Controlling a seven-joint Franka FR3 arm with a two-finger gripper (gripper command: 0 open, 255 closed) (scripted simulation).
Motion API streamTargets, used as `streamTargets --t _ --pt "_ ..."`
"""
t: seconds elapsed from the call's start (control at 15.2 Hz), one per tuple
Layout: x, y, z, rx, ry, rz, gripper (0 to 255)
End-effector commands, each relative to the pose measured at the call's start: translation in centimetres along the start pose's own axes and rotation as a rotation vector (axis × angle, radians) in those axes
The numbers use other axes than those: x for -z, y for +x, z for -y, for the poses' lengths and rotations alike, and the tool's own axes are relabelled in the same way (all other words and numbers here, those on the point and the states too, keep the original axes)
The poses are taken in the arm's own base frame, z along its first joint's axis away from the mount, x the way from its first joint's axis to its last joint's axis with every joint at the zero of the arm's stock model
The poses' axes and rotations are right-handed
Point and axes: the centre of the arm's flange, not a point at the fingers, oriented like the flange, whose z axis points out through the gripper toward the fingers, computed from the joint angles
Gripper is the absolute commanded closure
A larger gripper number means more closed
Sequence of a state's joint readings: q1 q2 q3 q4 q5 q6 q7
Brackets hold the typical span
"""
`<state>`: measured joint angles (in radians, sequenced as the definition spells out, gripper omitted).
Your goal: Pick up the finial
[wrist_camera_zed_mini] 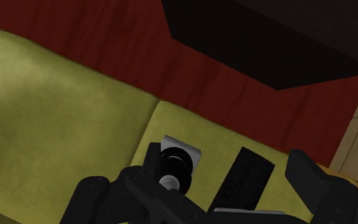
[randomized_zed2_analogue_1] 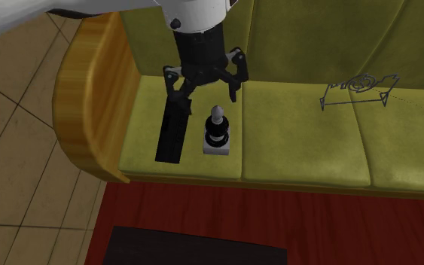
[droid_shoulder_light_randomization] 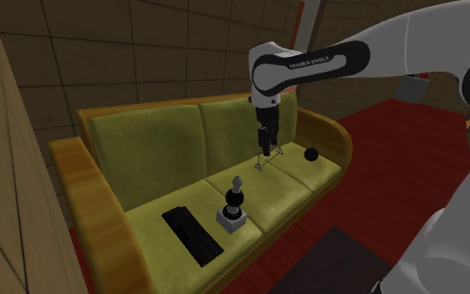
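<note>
Gripper (randomized_zed2_analogue_1: 206, 96): all black, jaws spread wide and holding nothing; it hangs above the sofa seat, over the finial and clear of it.
Finial (randomized_zed2_analogue_1: 217, 128): black turned body with a pale grey tip, upright on a grey square base. It stands on the end cushion, near the seat's front edge. In the wrist view it shows between the fingers (wrist_camera_zed_mini: 306, 173), closer to one and touching neither.
Black box (randomized_zed2_analogue_1: 174, 132): long and flat, on the same cushion just beside the finial, on the armrest side.
Wire frame (randomized_zed2_analogue_1: 357, 86): thin grey wire near the backrest, about where the middle and far cushions meet, well apart from the finial.
Black ball (droid_shoulder_light_randomization: 311, 154): on the far cushion, beyond the wire frame.
Sofa (droid_shoulder_light_randomization: 141, 150): yellow-green cushions, orange wooden arms.
Rug (randomized_zed2_analogue_1: 202, 211): red, in front of the sofa.
Dark table (wrist_camera_zed_mini: 266, 38): low, standing on the rug.
Tiled floor (randomized_zed2_analogue_1: 14, 150): pale, past the sofa's arm.
</note>
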<state>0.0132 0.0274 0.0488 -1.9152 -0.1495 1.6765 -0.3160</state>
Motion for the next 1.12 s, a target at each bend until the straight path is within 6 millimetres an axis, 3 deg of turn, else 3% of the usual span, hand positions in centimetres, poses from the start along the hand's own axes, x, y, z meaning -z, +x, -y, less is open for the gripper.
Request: streamTargets --t 0.0,0.73,0.99,1.06 --pt "-1.8 2.8 -0.6 0.034 -0.015 0.037 0" --pt "-11.7 16.1 -2.3 0.213 -0.097 0.235 0" --pt "-15.9 20.5 -2.6 0.278 -0.127 0.307 0" --pt "-16.3 20.8 -2.6 0.283 -0.130 0.313 0"
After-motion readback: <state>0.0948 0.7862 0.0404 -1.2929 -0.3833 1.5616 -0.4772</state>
